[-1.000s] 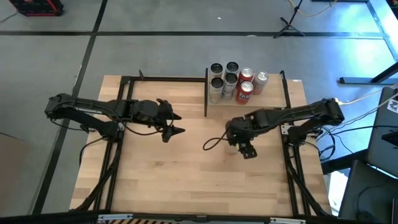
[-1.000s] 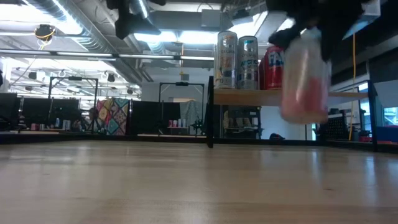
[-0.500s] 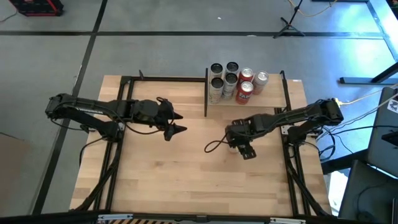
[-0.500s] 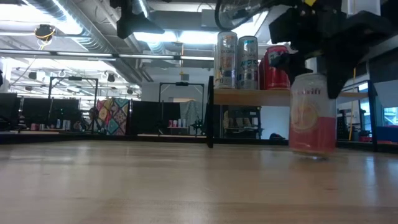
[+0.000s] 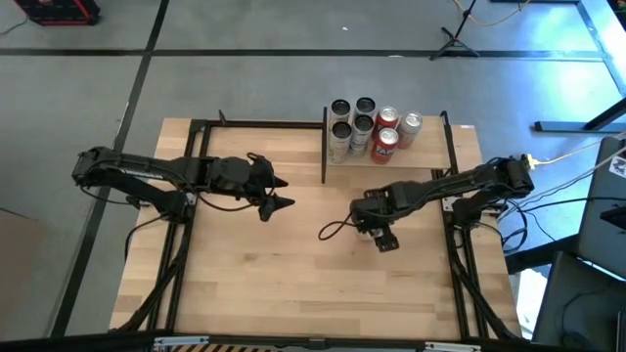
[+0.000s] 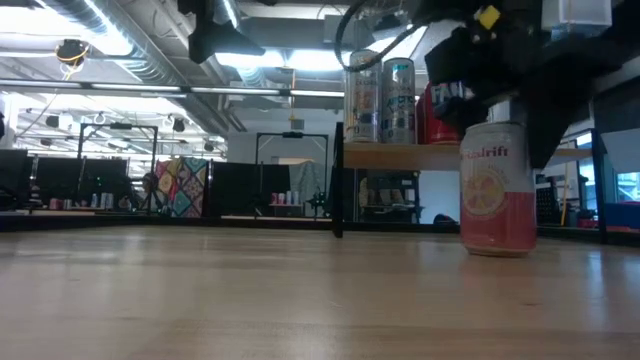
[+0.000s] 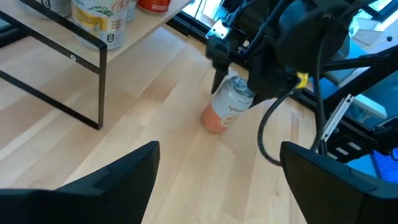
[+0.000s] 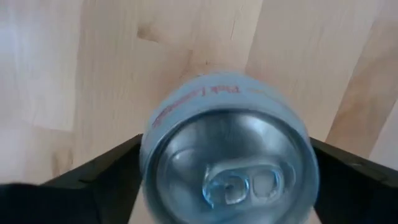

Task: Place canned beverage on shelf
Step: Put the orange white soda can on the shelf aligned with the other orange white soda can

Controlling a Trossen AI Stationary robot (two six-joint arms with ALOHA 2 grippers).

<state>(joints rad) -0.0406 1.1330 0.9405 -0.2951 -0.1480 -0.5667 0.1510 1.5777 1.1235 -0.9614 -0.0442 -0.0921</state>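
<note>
Pink grapefruit can (image 6: 498,190) stands upright on the wooden surface (image 6: 250,300), below and in front of the shelf (image 6: 440,154). Right pincer (image 8: 227,163) straddles its top, fingers apart and seemingly not clamped. Left pincer (image 5: 277,195) waits spread wide, well apart, probably leaving room.

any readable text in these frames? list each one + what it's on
"Spindrift", partly legible: on the pink can standing on the tabletop, under the right end effector.
"FA...", cut off: on the red can on the shelf.
Silver cans on the shelf: print too small to read.
Yellow-labelled can in the left wrist view: too blurred to read.
</note>
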